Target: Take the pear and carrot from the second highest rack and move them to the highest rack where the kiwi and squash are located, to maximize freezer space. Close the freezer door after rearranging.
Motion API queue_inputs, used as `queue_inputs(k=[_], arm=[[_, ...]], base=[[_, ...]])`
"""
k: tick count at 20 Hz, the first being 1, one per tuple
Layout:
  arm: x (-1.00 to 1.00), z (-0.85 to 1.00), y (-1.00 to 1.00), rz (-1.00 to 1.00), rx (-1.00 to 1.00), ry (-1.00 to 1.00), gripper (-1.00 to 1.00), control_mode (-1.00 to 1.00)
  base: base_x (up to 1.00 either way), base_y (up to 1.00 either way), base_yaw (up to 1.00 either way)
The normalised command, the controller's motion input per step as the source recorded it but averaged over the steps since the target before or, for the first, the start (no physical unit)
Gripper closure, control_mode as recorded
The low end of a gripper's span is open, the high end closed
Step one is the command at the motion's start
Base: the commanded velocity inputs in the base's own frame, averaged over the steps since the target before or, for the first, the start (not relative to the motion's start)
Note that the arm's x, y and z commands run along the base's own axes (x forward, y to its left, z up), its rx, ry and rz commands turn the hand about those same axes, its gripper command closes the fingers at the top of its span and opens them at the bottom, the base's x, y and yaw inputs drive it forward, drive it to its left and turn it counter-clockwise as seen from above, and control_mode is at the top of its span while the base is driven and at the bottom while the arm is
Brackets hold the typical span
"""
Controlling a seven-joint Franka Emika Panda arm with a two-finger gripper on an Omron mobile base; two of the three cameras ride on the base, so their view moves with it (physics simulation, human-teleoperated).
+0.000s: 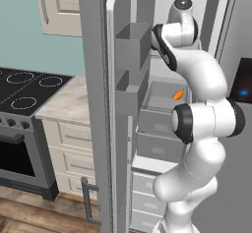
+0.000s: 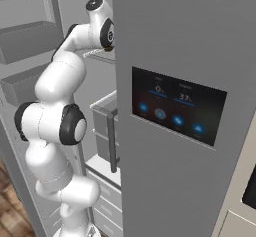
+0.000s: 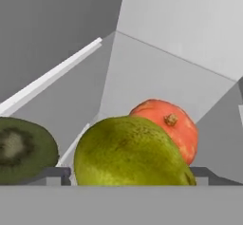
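In the hand view the green pear (image 3: 130,153) lies very close in front of me on the highest rack. My gripper (image 3: 128,174) stands open, with one fingertip (image 3: 57,174) on each side of the pear and hardly any gap to it. A cut kiwi (image 3: 21,148) lies just left of the pear. The reddish squash (image 3: 173,124) sits right behind it. The orange carrot (image 1: 178,95) lies on the rack below, beside my arm in the left base view. My arm reaches up into the top of the freezer (image 1: 162,40).
The freezer door (image 1: 96,104) stands open to the left, its bins (image 1: 130,45) near my arm. A shut fridge door with a display panel (image 2: 177,111) is on the right. Drawers (image 1: 157,143) sit below the racks. A stove (image 1: 24,89) and counter (image 1: 66,101) lie left.
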Motion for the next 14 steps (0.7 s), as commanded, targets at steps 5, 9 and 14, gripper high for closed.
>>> queue_inputs(k=[5,9,14], arm=[[-0.39,-0.12,0.19,0.13,0.00,-0.36,-1.00,-1.00],[-0.37,0.00,0.31,0.02,0.00,-0.18,-1.00,-1.00],[-0.63,0.01,0.30,0.00,0.00,-0.08,-1.00,-1.00]], base=[[0.00,0.00,0.00],[0.00,0.00,0.00],[0.00,0.00,0.00]])
